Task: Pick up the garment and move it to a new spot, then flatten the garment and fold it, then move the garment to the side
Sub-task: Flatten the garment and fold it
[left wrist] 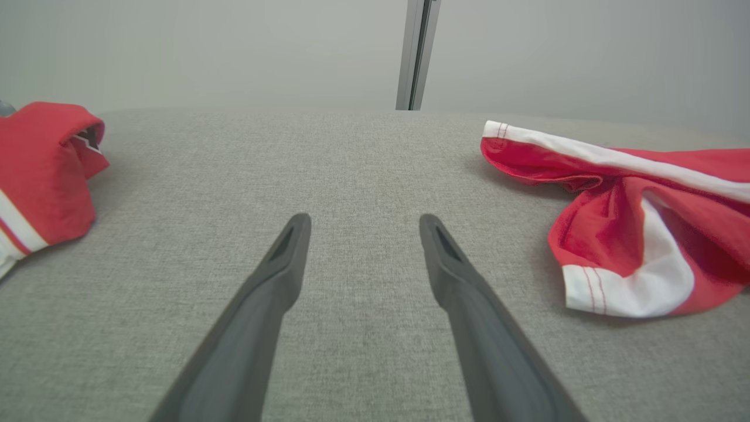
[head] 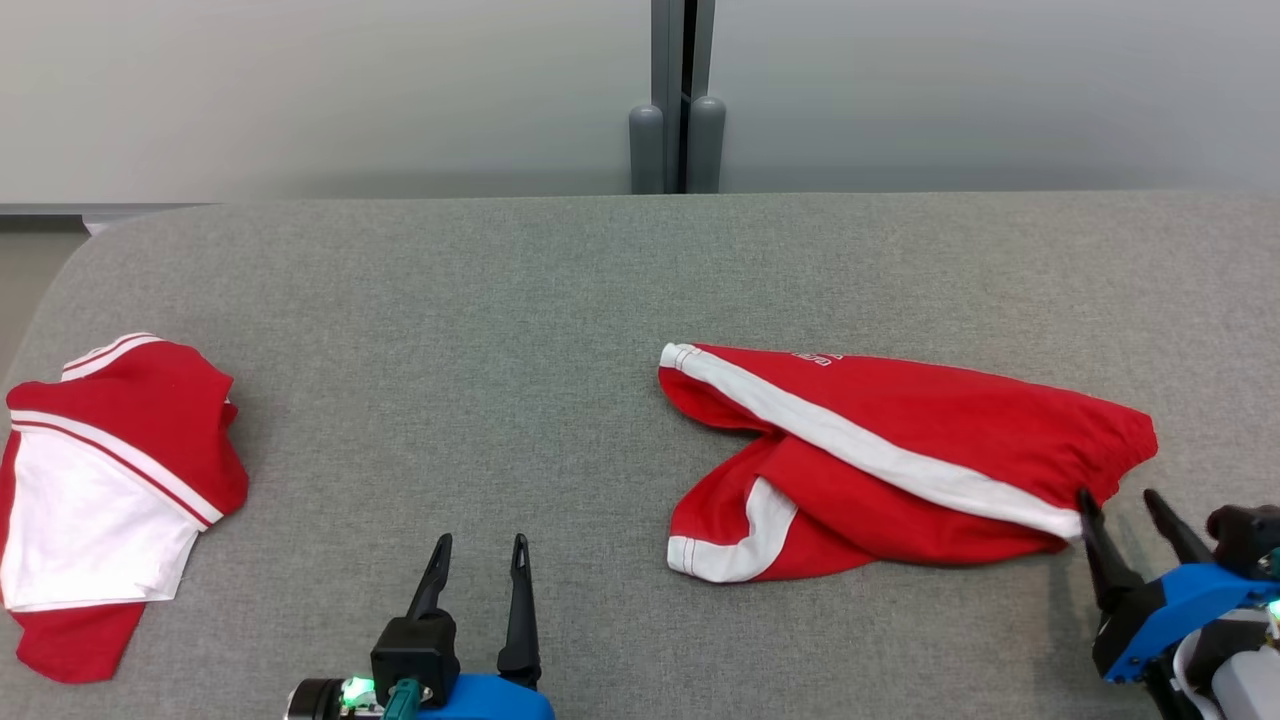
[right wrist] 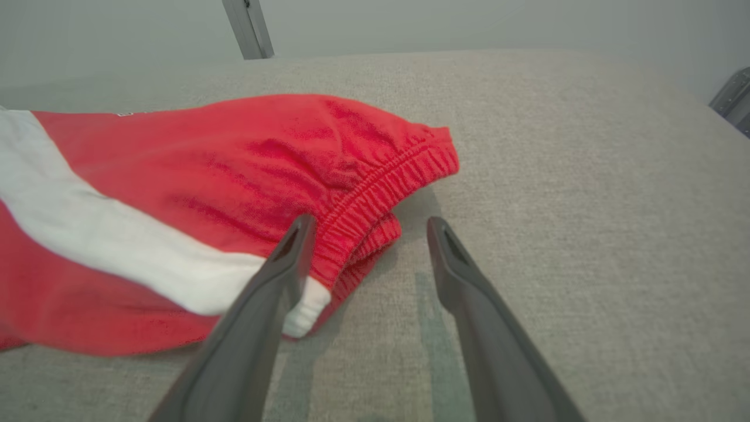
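The garment (head: 900, 430), a pair of red shorts with white side stripes, lies crumpled on the right half of the grey padded table (head: 450, 330). Its elastic waistband points toward my right gripper (head: 1118, 500), which stands open at the waistband's near corner. In the right wrist view the garment (right wrist: 234, 170) has its waistband between and just beyond my right gripper (right wrist: 369, 221), whose left finger overlaps the cloth; nothing is clamped. My left gripper (head: 481, 542) is open over bare table near the front edge. In the left wrist view the garment (left wrist: 644, 234) lies right of my left gripper (left wrist: 364, 218).
A second red and white piece of clothing (head: 110, 480) lies bunched at the table's left edge, also in the left wrist view (left wrist: 41, 164). A grey post (head: 677, 120) stands behind the table's far edge against a pale wall. Bare grey cloth stretches between the two pieces.
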You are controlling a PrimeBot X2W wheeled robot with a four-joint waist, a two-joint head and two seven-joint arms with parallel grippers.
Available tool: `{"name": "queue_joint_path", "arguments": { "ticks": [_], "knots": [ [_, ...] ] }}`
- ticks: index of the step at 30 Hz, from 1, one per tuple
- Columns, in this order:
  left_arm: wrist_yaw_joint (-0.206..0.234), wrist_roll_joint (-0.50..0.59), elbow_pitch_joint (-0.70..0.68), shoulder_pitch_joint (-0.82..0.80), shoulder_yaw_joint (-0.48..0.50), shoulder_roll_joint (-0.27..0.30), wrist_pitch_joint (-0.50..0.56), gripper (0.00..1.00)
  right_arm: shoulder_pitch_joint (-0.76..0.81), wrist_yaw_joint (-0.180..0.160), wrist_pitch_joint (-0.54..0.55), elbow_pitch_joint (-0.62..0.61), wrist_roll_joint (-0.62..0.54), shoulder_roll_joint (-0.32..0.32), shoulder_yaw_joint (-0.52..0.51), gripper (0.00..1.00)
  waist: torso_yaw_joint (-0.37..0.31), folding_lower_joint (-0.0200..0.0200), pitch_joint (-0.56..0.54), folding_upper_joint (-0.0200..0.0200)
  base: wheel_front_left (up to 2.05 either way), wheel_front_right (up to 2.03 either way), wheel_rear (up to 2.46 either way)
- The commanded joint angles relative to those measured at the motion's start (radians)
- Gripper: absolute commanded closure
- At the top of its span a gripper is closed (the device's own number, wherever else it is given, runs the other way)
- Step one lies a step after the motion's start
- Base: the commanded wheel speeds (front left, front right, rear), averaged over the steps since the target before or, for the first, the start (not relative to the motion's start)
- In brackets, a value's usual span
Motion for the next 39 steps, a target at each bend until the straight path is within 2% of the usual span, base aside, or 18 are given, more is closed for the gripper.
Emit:
{"name": "queue_joint_path", "arguments": {
  "ticks": [1,6,14,23,24,25,26,32,39],
  "knots": [
    [-0.001,0.005,0.003,-0.007,0.002,0.0,-0.003,0.0,0.006,0.0,-0.003,0.013,0.005,0.006,0.008,0.0,-0.001,0.0,-0.002,0.0,0.0,0.0,0.0],
    [-0.006,0.013,-0.002,0.005,0.012,0.0,-0.003,0.0,0.005,0.0,-0.003,-0.008,-0.004,0.024,-0.014,0.0,-0.005,0.0,-0.016,0.0,0.0,0.0,0.0],
    [-0.01,0.012,-0.008,0.016,0.016,0.0,-0.003,0.0,0.093,0.0,-0.003,-0.099,-0.014,0.081,-0.042,0.0,-0.024,0.0,-0.031,0.0,0.0,0.0,0.0],
    [-0.014,0.016,-0.006,0.005,0.013,0.0,-0.003,0.0,0.094,0.0,-0.003,-0.081,-0.023,0.102,-0.035,0.0,-0.026,0.0,-0.021,0.0,0.0,0.0,0.0],
    [-0.015,0.016,-0.005,0.002,0.013,0.0,-0.003,0.0,0.089,0.0,-0.003,-0.077,-0.02,0.103,-0.027,0.09,-0.025,0.0,-0.019,0.0,0.0,0.0,0.0],
    [-0.014,0.015,-0.005,0.0,0.013,0.0,-0.003,0.0,0.086,0.0,-0.003,-0.074,-0.016,0.104,-0.021,0.67,-0.023,0.0,-0.018,0.0,0.0,0.0,0.0],
    [-0.014,0.014,-0.004,-0.001,0.013,0.0,-0.003,0.0,0.082,0.0,-0.003,-0.073,-0.011,0.105,-0.014,1.0,-0.021,0.0,-0.017,0.0,0.0,0.0,0.0],
    [-0.003,0.006,-0.005,0.011,0.017,0.0,-0.003,0.0,0.085,0.0,-0.003,-0.13,-0.004,0.09,-0.009,1.0,-0.031,0.0,-0.027,0.0,0.0,0.0,0.0],
    [-0.006,-0.006,-0.015,0.018,0.022,0.0,-0.003,0.0,0.163,0.0,-0.003,-0.215,-0.032,0.052,-0.007,1.0,-0.07,0.0,-0.05,0.0,0.0,0.0,0.0]
  ]
}}
